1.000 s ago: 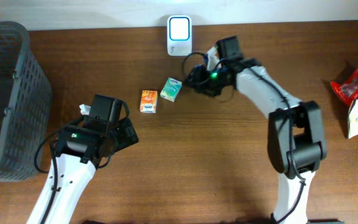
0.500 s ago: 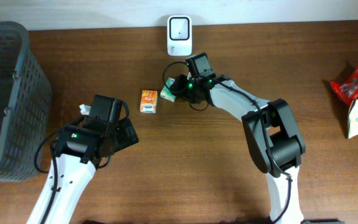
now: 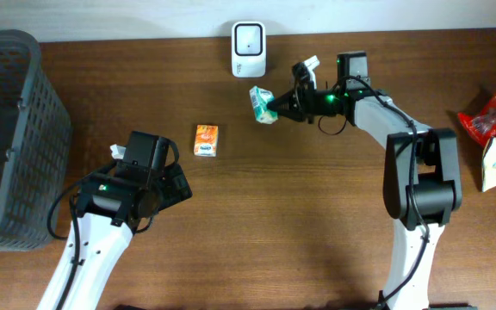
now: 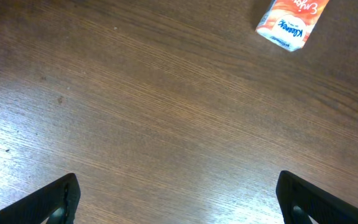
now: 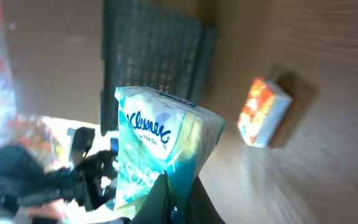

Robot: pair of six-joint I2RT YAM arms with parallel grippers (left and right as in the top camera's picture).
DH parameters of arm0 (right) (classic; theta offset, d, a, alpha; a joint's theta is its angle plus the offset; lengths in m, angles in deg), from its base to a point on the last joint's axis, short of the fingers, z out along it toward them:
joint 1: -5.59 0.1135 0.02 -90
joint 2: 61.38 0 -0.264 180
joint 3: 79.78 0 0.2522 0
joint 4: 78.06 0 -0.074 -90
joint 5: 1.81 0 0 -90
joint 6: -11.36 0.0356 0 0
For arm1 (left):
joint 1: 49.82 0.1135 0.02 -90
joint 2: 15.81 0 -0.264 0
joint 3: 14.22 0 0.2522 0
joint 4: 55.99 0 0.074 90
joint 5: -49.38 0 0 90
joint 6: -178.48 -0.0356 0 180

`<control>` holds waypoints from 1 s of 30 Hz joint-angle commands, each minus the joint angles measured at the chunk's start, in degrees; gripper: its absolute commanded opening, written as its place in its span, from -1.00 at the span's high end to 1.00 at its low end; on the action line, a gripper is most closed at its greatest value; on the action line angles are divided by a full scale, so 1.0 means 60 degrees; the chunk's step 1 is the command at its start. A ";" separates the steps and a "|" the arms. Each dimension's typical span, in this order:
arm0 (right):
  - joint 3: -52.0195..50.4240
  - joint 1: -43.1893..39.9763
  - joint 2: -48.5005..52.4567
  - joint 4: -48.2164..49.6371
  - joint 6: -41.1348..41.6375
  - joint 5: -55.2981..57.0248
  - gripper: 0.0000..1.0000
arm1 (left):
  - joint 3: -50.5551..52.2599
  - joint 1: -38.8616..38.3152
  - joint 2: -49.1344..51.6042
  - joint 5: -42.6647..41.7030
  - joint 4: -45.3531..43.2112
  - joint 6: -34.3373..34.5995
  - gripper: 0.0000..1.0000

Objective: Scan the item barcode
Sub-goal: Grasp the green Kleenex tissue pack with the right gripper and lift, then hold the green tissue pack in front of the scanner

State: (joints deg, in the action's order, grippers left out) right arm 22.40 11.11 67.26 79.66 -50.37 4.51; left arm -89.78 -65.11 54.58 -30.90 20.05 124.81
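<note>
Held: green Kleenex pack (image 3: 263, 105) near the scanner (image 3: 248, 39)

The right pincer (image 3: 278, 106) pinches the green Kleenex pack, which sits just below and right of the white scanner. The left pincer (image 4: 179, 202) hangs spread wide over the tabletop (image 4: 166, 124), with an orange Kleenex pack (image 3: 206, 139) lying nearby.

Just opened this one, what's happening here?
The right gripper is shut on a green tissue pack, holding it close to the white scanner at the far edge of the table. An orange pack lies on the table. The left gripper hangs open near it, holding nothing.
</note>
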 commanded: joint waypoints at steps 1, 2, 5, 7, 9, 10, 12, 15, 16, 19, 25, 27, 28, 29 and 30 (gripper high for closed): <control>-0.0051 0.0484 -0.0266 0.0087 -0.0933 -0.0878 0.92 | -0.0044 0.0011 -0.0025 0.0106 -0.0011 0.0127 -0.98; -0.0051 0.0630 -0.0266 0.0153 -0.0925 -0.0871 0.92 | -0.0044 0.0011 -0.0025 0.0106 -0.0011 0.0127 -0.98; -0.0015 0.0896 -0.0280 0.0178 0.0233 0.1461 0.92 | -0.0044 0.0011 -0.0025 0.0106 -0.0011 0.0127 -0.98; 0.0725 0.0954 -0.0437 -0.0364 0.0448 0.4251 0.92 | -0.0044 0.0011 -0.0025 0.0106 -0.0007 0.0127 -0.98; 0.2830 0.1173 -0.0455 -0.3665 -0.0528 1.1664 0.92 | -0.0044 0.0011 -0.0025 0.0106 -0.0011 0.0127 -0.98; 0.3501 0.1483 -0.0455 -0.4266 -0.1293 1.4320 0.92 | -0.0044 0.0011 -0.0025 0.0106 -0.0011 0.0127 -0.98; 0.3756 0.2149 -0.0452 -0.3483 -0.3424 1.6968 0.92 | -0.0044 0.0011 -0.0025 0.0106 -0.0011 0.0127 -0.99; 0.3745 0.3111 -0.0062 -0.0579 -0.8415 1.8083 0.92 | -0.0044 0.0011 -0.0025 0.0106 -0.0011 0.0127 -0.98; 0.3745 0.3242 0.0204 0.0266 -0.9187 1.7959 0.92 | -0.0044 0.0011 -0.0025 0.0106 -0.0011 0.0127 -0.98; 0.3745 0.3257 0.0820 0.1574 -1.1231 1.7744 0.92 | -0.0044 0.0011 -0.0025 0.0106 -0.0007 0.0127 -0.98; 0.3745 0.3257 0.1268 0.2051 -1.2324 1.6935 0.92 | -0.0044 0.0011 -0.0025 0.0106 -0.0007 0.0127 -0.99; 0.3745 0.3257 0.1268 0.2065 -1.2320 1.6444 0.92 | -0.0044 0.0011 -0.0025 0.0106 -0.0011 0.0127 -0.98; 0.3745 0.3257 0.1293 0.2069 -1.2619 1.6025 0.92 | -0.0044 0.0011 -0.0025 0.0106 -0.0011 0.0127 -0.99; 0.3745 0.3257 0.1333 0.2131 -1.2983 1.5981 0.92 | -0.0044 0.0011 -0.0025 0.0106 -0.0011 0.0127 -0.98; 0.3745 0.3242 0.1475 0.2335 -1.3446 1.6050 0.92 | -0.0044 0.0011 -0.0025 0.0106 -0.0007 0.0127 -0.98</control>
State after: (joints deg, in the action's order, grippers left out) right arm 44.34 30.65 74.34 91.92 -126.49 102.50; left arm -89.78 -65.11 54.58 -30.90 20.05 124.81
